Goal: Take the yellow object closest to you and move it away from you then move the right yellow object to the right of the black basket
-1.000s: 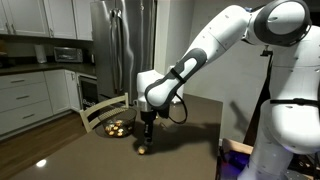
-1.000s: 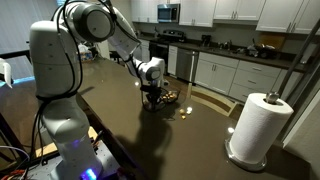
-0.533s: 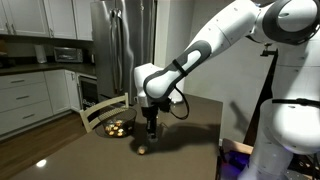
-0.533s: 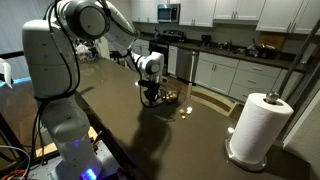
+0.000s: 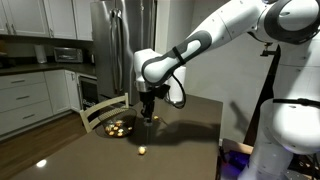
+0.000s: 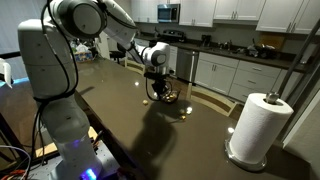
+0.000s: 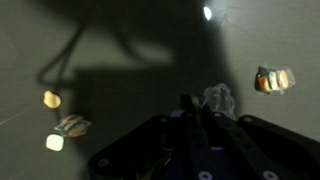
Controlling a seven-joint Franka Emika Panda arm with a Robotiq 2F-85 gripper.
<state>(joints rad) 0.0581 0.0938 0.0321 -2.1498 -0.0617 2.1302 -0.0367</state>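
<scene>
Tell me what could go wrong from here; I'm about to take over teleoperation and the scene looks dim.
1. The gripper hangs close to the black basket; a careless descent or sideways move could clip its rim and shift it.
2. The yellow piece on the table is tiny, and the wrist view is dark, so a grasp could miss it or flick it away.
</scene>
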